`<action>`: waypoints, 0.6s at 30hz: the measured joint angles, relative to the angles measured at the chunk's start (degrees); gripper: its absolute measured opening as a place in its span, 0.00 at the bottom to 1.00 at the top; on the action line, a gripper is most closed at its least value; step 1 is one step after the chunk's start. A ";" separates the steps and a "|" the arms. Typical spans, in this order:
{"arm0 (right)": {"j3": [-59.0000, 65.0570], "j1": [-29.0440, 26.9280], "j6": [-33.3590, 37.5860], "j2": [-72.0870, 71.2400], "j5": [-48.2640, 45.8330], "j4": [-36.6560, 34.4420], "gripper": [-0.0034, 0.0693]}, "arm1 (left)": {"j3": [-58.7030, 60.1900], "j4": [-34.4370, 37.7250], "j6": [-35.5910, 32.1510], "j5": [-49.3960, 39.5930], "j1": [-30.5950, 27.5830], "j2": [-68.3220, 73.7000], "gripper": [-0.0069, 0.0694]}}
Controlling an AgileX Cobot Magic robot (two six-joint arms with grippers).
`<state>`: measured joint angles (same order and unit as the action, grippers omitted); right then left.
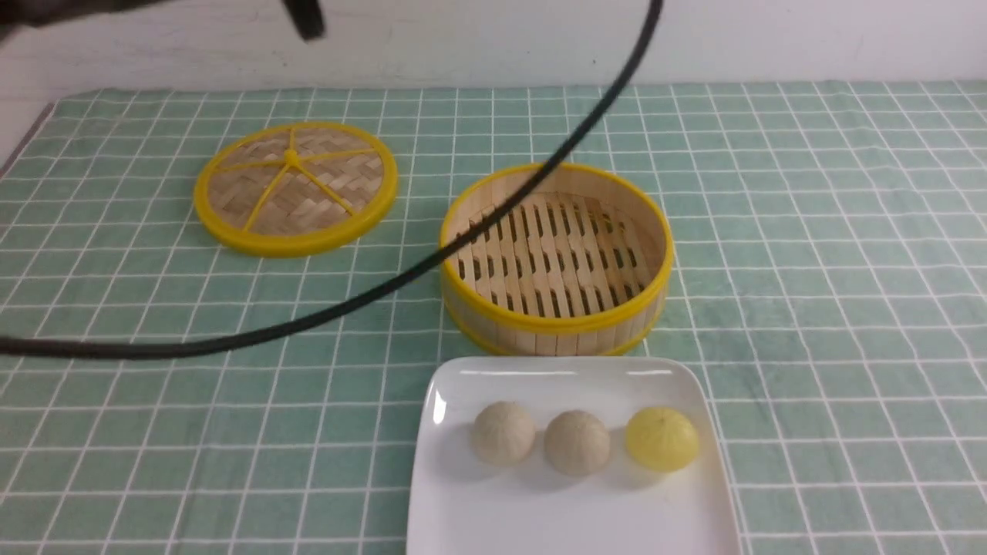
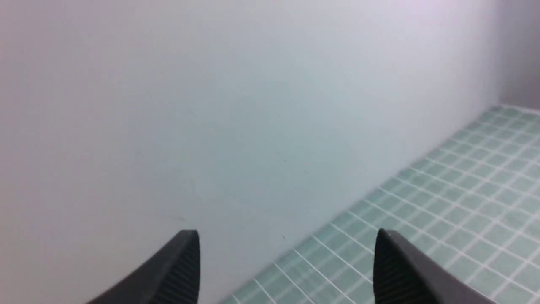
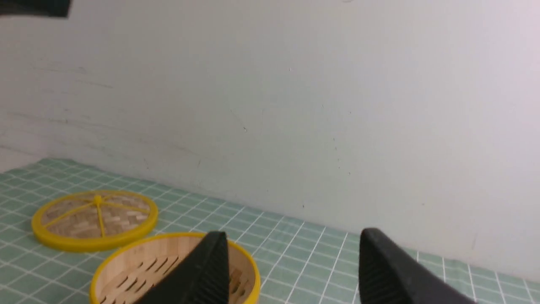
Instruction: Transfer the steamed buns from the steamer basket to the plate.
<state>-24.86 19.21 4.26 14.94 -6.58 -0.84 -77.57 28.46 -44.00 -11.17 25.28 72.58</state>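
Note:
The three steamed buns lie in a row on the white plate: two beige buns and a pale yellow bun. The steamer basket stands empty just behind the plate; it also shows in the right wrist view. My left gripper is open and empty, raised and facing the wall. My right gripper is open and empty, held high above the cloth beside the basket. Neither gripper's fingers show clearly in the front view.
The flat woven lid lies at the back left on the green checked cloth; it also shows in the right wrist view. A black cable hangs across the front view. A white wall bounds the table's far edge.

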 joint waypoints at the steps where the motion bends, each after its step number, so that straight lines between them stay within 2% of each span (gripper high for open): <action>1: -0.08 0.00 0.00 0.00 -0.01 0.00 0.62 | 0.00 -0.12 0.00 -0.19 -0.26 -0.51 0.80; 5: -0.77 0.00 0.00 0.00 -1.06 0.05 0.61 | 2.63 -2.82 3.59 -4.91 -9.78 -11.35 0.80; 9: -0.77 0.00 0.00 0.00 -1.79 0.84 0.61 | 7.30 -12.19 11.16 -13.38 -20.49 -19.84 0.79; 11: -0.77 0.00 0.00 0.00 -1.79 1.16 0.61 | 9.15 -16.41 15.27 -17.48 -24.10 -23.22 0.79; 16: -0.77 0.00 0.00 0.00 -2.47 2.02 0.61 | 12.93 -21.17 24.80 -20.90 -27.42 -29.03 0.79; 18: -0.77 0.00 0.00 0.00 -3.27 2.14 0.61 | 13.73 -21.62 26.14 -21.35 -27.47 -29.82 0.79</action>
<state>-25.63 19.21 4.26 14.94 -9.85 1.30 -63.85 6.83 -17.85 -32.53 -2.19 42.76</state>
